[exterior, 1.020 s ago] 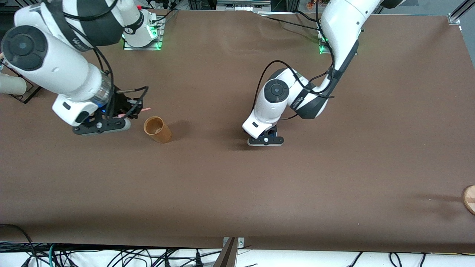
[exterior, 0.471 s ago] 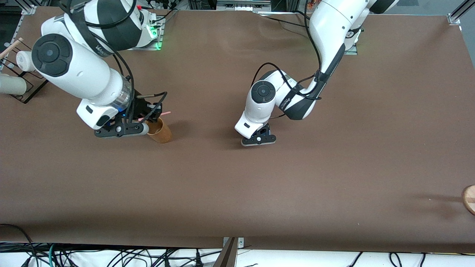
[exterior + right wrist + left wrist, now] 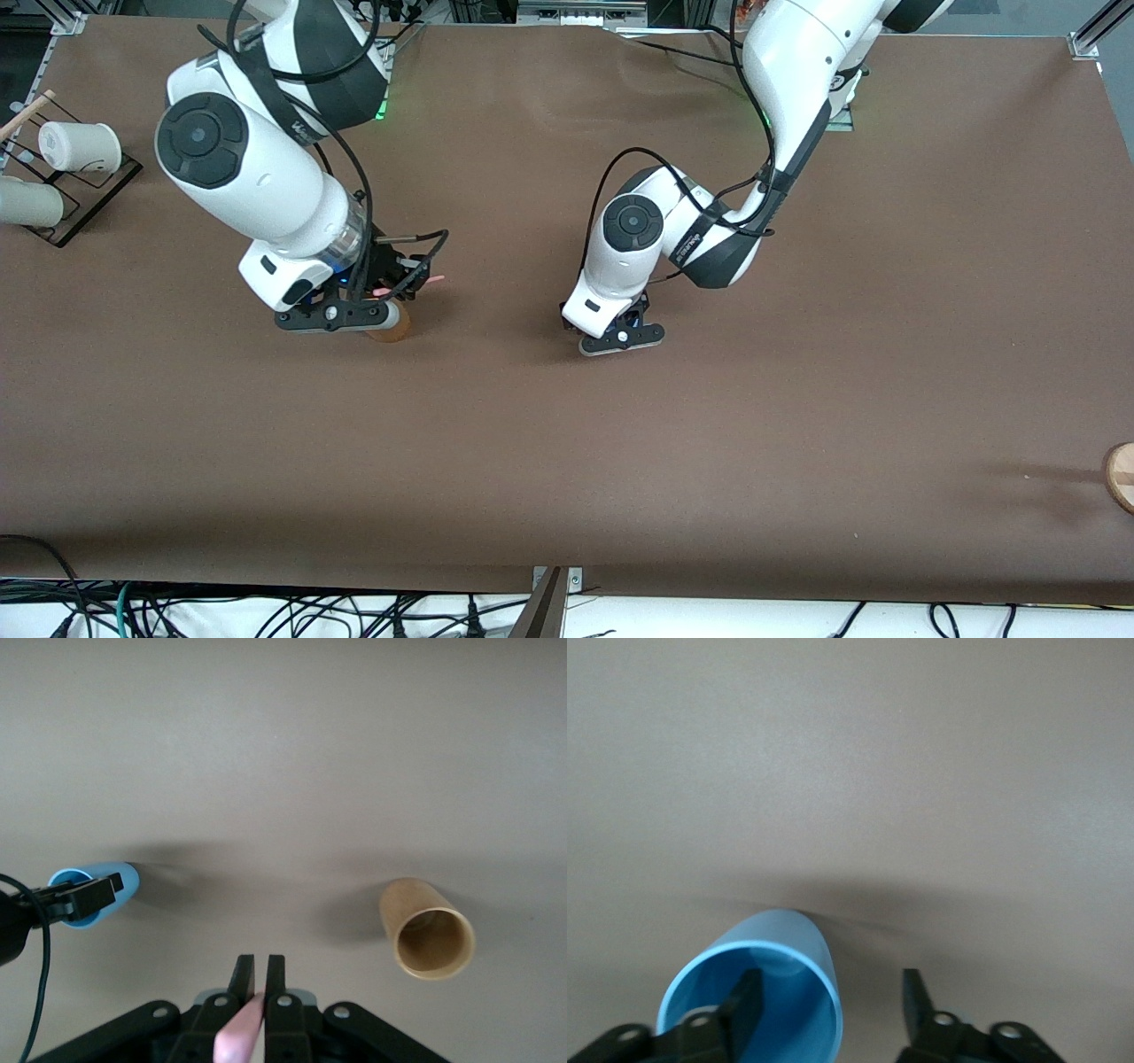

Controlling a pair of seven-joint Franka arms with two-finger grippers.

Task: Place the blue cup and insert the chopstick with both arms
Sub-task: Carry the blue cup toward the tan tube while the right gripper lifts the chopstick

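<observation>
The brown worktop [image 3: 797,443] is filling the frame. At mid-frame of the front view, the left gripper [image 3: 620,335] is sitting low over the blue cup [image 3: 780,935]. The cup is standing upright on the worktop, and the fingers [image 3: 744,997] are released: one is hanging inside the mouth, the other is outside and clear of the wall. My advice is to lift straight up so the inner finger doesn't tip the cup.

Toward the right arm's end, the right gripper [image 3: 258,979] is hovering high up between the two cups, with its fingers clenching the pink chopstick [image 3: 239,1036]. The arm needs to carry the chopstick across, centre it over the blue mouth, point it downward, then let go.
</observation>
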